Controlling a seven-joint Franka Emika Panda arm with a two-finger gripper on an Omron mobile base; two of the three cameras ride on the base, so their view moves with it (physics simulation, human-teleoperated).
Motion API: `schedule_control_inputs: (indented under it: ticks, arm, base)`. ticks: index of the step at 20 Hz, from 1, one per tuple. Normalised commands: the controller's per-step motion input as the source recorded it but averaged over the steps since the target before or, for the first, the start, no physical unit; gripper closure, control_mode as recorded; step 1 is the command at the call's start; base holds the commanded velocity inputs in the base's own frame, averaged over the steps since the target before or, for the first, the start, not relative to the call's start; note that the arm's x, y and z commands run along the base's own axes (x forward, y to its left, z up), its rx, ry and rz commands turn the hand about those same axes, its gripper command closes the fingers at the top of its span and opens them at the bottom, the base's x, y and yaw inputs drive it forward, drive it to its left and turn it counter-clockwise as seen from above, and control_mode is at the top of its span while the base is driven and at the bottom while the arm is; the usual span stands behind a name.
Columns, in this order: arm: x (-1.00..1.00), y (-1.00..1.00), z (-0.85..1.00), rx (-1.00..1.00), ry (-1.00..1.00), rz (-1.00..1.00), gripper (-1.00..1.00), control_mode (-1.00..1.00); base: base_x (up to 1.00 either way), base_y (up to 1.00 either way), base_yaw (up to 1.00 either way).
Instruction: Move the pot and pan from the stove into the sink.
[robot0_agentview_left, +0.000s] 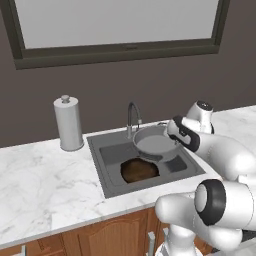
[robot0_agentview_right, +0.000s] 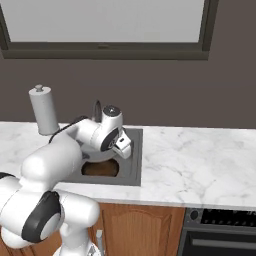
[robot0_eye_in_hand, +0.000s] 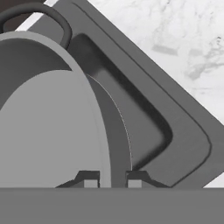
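While the arm reaches out over the sink (robot0_agentview_left: 110, 186), the gripper (robot0_eye_in_hand: 112, 178) is closed narrow on the wall of the pot (robot0_agentview_left: 156, 142). In the hand view the two fingertips (robot0_eye_in_hand: 89, 179) stand on either side of the pot's thin rim, one inside the wall and one outside it, with the wall pinched between them.

From the left base view, the pot sits above the rear right part of the basin, its round grey floor facing up and slightly toward the camera, just in front of the faucet (robot0_agentview_left: 132, 117). Whether it touches the basin floor I cannot tell. The arm's wrist covers the pot's right edge. One dark loop handle (robot0_eye_in_hand: 39, 17) curves over the pot's far side in the hand view.

The pan (robot0_agentview_left: 139, 170) lies in the front of the basin, below and in front of the pot, its brown inside facing up. The pot's near edge overlaps the pan's back rim in that view. From the right base view, a sliver of the pan (robot0_agentview_right: 100, 168) shows under the forearm, inside the sink (robot0_agentview_right: 131, 175).

A paper towel roll (robot0_agentview_left: 68, 123) stands upright on the marble counter (robot0_agentview_left: 45, 175), left of the sink and apart from it. At the lower right of the right base view, a strip of the stove (robot0_agentview_right: 225, 217) shows below the counter edge, well apart from the sink.
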Motion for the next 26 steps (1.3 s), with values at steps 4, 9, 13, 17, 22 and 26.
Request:
schedule_control_inputs:
  ticks: [4, 9, 13, 17, 22, 26]
  arm:
    - [0.16, 0.03, -0.25, 0.00, 0.00, 0.00, 1.00, -1.00]
    - [0.17, 0.01, -0.17, 0.00, -0.03, -0.02, 1.00, -1.00]
    - [0.17, 0.06, -0.27, 0.00, -0.01, -0.04, 1.00, -1.00]
    - [0.18, 0.11, -0.37, 0.00, 0.00, -0.04, 1.00, -1.00]
    - [0.24, 0.15, -0.33, 0.00, 0.00, -0.04, 1.00, -1.00]
    - [0.29, 0.18, -0.31, 0.00, 0.00, -0.05, 1.00, -1.00]
  base:
    - [0.00, 0.00, 0.00]
    - [0.00, 0.00, 0.00]
    - [0.00, 0.00, 0.00]
    - [0.00, 0.00, 0.00]
    - [0.00, 0.00, 0.00]
    - [0.00, 0.00, 0.00]
